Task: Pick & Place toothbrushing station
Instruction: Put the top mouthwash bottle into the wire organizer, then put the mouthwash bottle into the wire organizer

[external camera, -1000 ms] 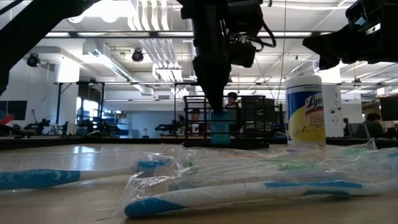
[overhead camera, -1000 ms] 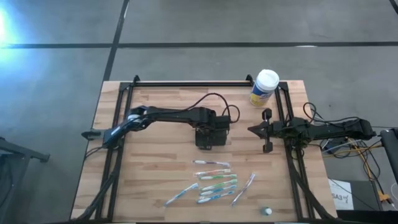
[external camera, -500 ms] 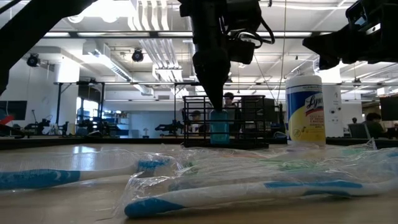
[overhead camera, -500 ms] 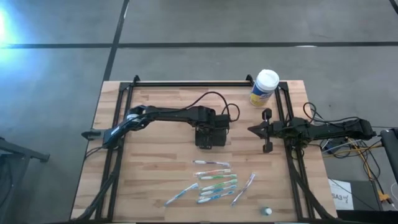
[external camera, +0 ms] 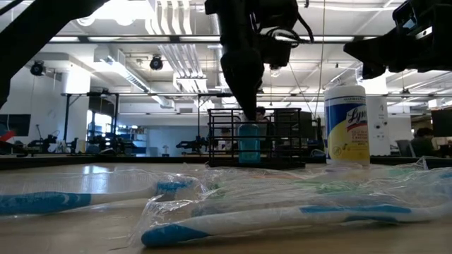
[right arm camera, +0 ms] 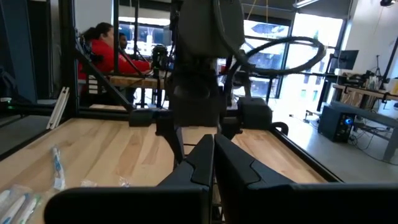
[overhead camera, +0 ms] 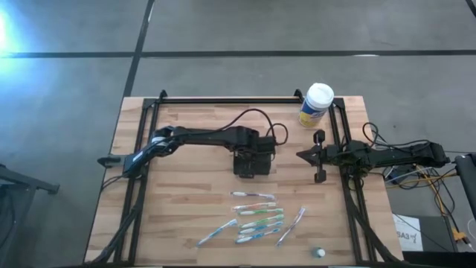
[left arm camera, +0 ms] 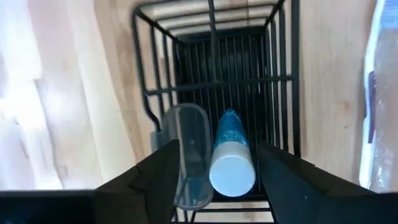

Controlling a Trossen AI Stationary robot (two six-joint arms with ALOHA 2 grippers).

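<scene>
The toothbrushing station, a small black wire caddy (left arm camera: 224, 68), stands on the wooden table near its middle (overhead camera: 250, 171). A blue tube with a white cap (left arm camera: 231, 168) stands upright in it, next to a clear rounded piece (left arm camera: 189, 149). My left gripper (left arm camera: 219, 149) hangs over the caddy, pointing steeply down and open. One finger is on each side of the tube's cap, with a gap showing at the cap. In the low view its tip (external camera: 248, 113) is just above the tube (external camera: 248, 144). My right gripper (overhead camera: 300, 155) waits shut at the table's right side.
A yellow canister with a white lid (overhead camera: 315, 104) stands at the far right. Several wrapped toothbrushes (overhead camera: 256, 216) lie between the caddy and the near edge, with a small white object (overhead camera: 319, 252) by that edge. People sit in the room beyond the table (right arm camera: 102, 46).
</scene>
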